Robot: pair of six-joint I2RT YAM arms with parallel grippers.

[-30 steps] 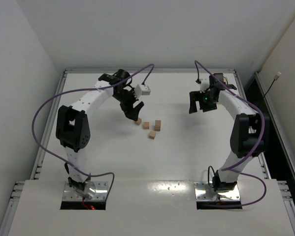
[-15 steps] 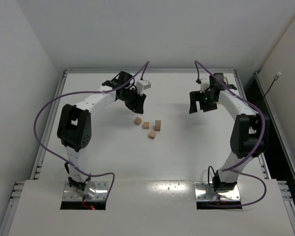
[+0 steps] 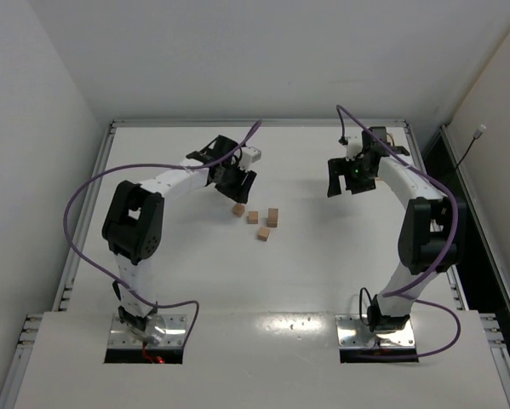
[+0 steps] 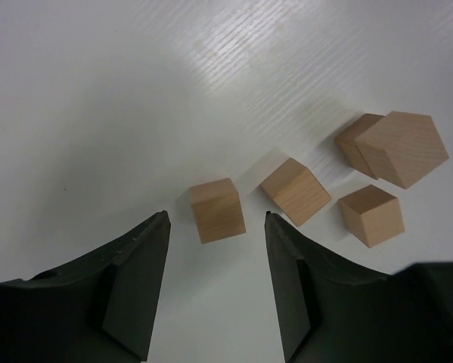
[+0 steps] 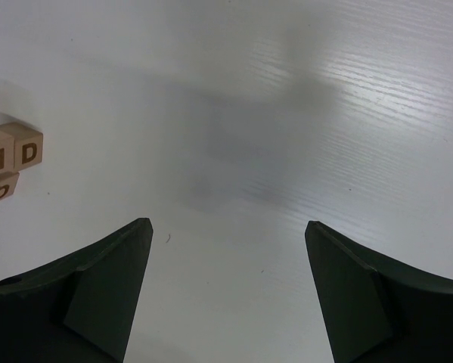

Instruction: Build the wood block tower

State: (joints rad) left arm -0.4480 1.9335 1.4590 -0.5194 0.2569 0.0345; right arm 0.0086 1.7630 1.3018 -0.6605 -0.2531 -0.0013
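Note:
Several small tan wood blocks (image 3: 253, 217) lie loose mid-table. In the left wrist view the nearest cube (image 4: 218, 210) sits just beyond my fingertips, with two more cubes (image 4: 296, 191) (image 4: 371, 215) to its right. Farther right, a larger-looking cube (image 4: 401, 148) appears to rest on another, a short tower (image 3: 272, 216). My left gripper (image 3: 237, 181) (image 4: 216, 215) hovers just behind the leftmost block (image 3: 237, 210), open partway with nothing between its fingers. My right gripper (image 3: 344, 183) (image 5: 226, 224) hangs wide open over bare table on the right.
The right wrist view catches lettered faces of the cubes (image 5: 14, 155) at its left edge. The white table (image 3: 323, 273) has a raised rim at the back and sides. Purple cables loop over both arms.
My left gripper has come down near the leftmost cube, and its jaws stand narrower than a second ago. The right arm and the cubes have not moved.

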